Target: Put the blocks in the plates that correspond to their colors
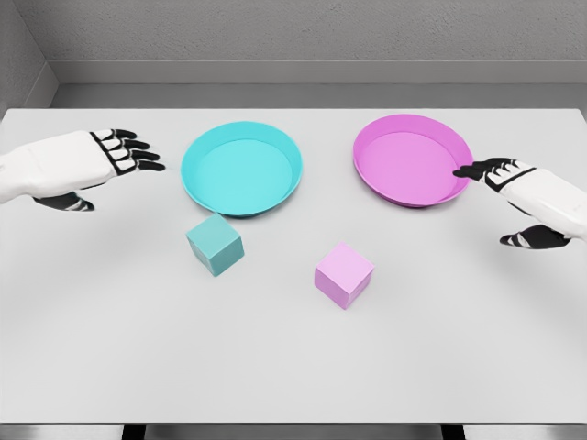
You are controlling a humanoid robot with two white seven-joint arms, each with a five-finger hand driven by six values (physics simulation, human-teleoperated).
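A teal block (215, 244) sits on the white table just in front of the cyan plate (284, 151). A pink block (344, 274) lies further right, in front of the magenta plate (367, 151). Both plates hold nothing. My left hand (124, 156) hovers at the left, level with the cyan plate, fingers spread and holding nothing. My right hand (500, 188) hovers at the right, its fingertips close to the magenta plate's right rim, fingers relaxed and holding nothing.
The white table (293, 367) stretches wide in front of the blocks. A grey wall and floor lie beyond its far edge.
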